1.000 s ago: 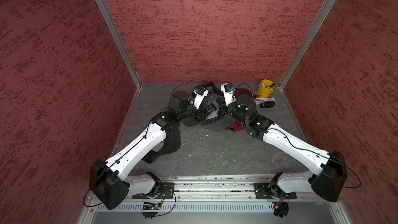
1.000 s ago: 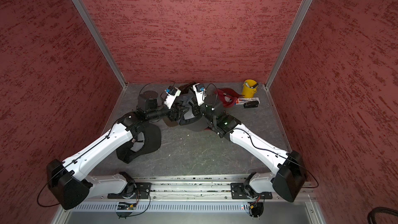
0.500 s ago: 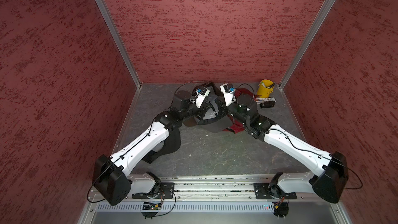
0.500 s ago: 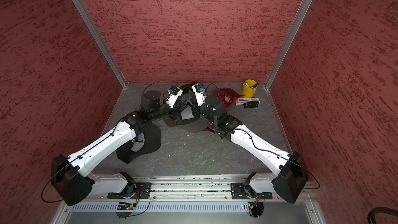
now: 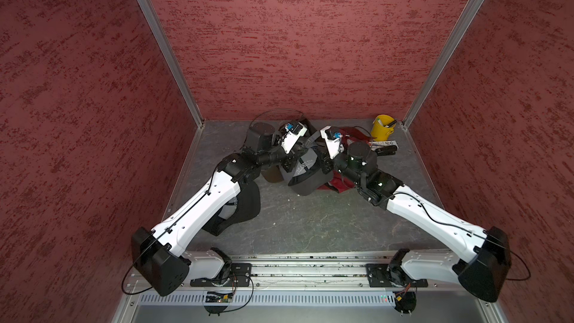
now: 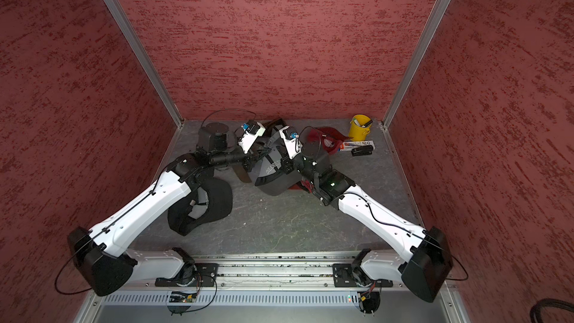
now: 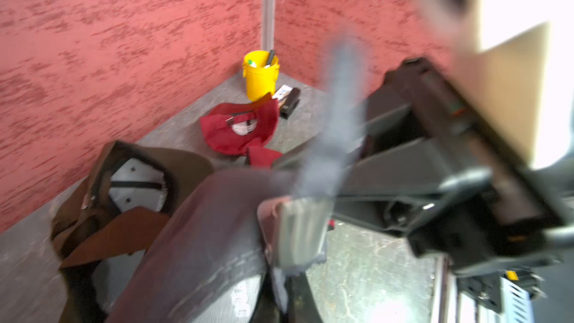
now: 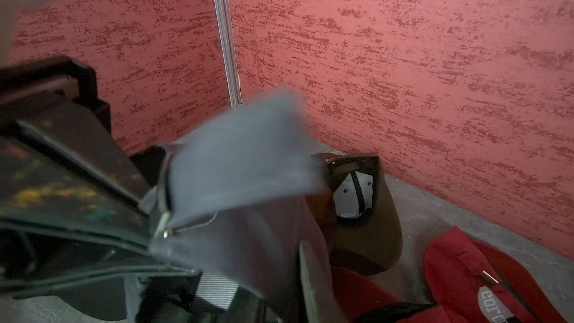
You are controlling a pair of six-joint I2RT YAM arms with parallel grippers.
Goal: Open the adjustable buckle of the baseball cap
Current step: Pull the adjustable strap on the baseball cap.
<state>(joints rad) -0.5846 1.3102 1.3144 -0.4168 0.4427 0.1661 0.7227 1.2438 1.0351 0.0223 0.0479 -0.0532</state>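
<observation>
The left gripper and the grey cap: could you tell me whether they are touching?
Touching. The left wrist view shows the left gripper shut on the grey cap, fabric pressed against its ribbed pad.

A yellow bucket (image 7: 260,79) stands near a red cap (image 7: 214,138) and black stapler (image 7: 290,104).

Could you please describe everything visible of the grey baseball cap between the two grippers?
The grey fabric baseball cap, white lettering on its inside lining, is propped up with its darker brim toward the robot's base, overlapping a red fabric cap. Its grey strap sticks up loose, motion-blurred. The left gripper is shut on its rim; the right gripper is beside it, jaws too blurred to judge.
</observation>
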